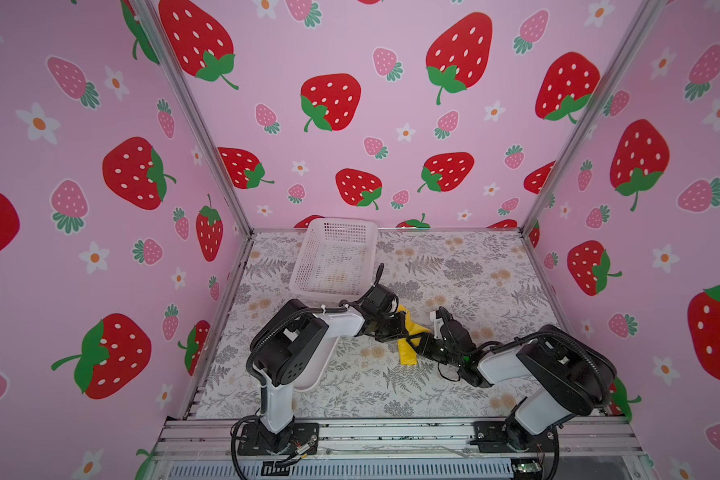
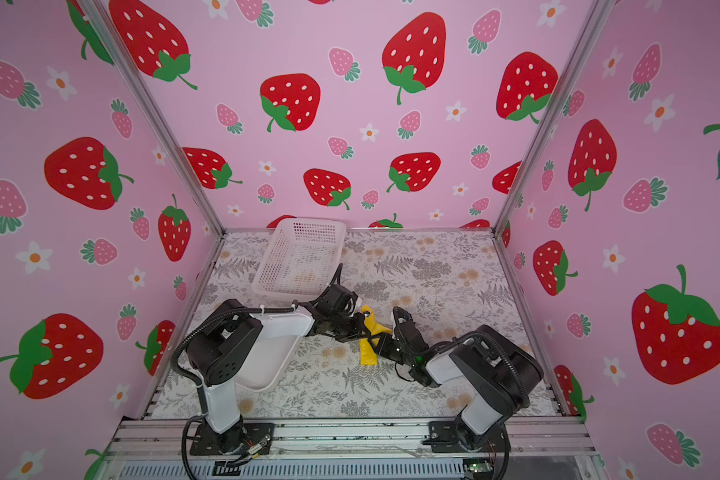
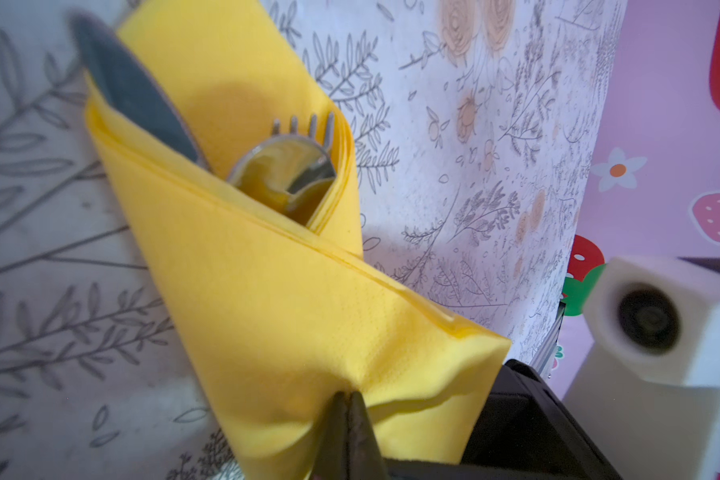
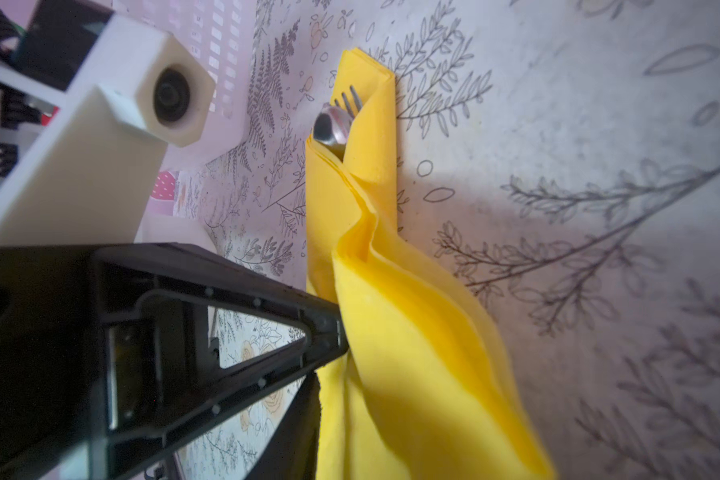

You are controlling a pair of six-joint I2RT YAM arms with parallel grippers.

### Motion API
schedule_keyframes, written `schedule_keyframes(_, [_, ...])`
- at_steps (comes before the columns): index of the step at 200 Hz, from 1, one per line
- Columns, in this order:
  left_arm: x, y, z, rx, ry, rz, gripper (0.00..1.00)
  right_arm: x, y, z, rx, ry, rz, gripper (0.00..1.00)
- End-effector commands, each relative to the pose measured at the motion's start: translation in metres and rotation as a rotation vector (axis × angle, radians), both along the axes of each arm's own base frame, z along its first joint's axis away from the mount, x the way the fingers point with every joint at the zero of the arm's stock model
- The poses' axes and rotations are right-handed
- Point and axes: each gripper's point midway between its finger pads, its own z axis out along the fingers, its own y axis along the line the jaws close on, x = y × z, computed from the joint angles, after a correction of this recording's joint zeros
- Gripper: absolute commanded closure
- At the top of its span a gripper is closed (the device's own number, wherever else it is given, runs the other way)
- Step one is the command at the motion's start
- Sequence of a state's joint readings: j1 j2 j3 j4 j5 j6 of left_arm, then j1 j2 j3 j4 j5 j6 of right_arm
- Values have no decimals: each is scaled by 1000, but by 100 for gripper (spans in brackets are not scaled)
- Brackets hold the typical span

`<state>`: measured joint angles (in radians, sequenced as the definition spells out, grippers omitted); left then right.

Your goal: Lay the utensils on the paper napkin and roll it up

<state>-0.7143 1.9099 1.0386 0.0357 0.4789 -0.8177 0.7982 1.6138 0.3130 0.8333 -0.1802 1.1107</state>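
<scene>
Elbows raised, left arm (image 1: 333, 322) and right arm (image 1: 504, 361) reach inward, wrists low, tips nearly meeting. left gripper (image 3: 346, 409) pinched tight on paper napkin (image 3: 287, 311). right gripper (image 4: 329, 361) against same napkin, jaws narrowly apart; hold unclear.

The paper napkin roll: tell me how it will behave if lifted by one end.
Probably floppy: the paper napkin puckers where the left gripper pinches it. Likely to shed its load: knife, fork and spoon poke from an open mouth, so tilting could slide them out. Unlikely to roll freely: it looks flattened, not round.
</scene>
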Motion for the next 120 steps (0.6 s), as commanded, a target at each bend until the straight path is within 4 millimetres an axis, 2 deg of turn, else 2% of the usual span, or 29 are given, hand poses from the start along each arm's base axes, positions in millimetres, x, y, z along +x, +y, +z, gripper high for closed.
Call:
schedule_keyframes(1, [-2,-9,0,-10,16,-14,100,-8,-11,-22,-46,68,-23,74])
schedule_keyframes(60, [1,-12,13,-28,-10,-21,97,-11,-21,-21,-34,65,-34,87])
schedule_keyframes(95, [2,-7,15,-5,-29,-21,95,-12,-21,-20,-30,60,-12,87])
schedule_keyframes(99, [1,-7,15,-5,-28,-24,91,-12,-21,-20,-30,62,-9,87])
schedule_keyframes(120, [0,-10,12,-17,-10,-34,90,-14,-23,-21,-33,67,-3,86])
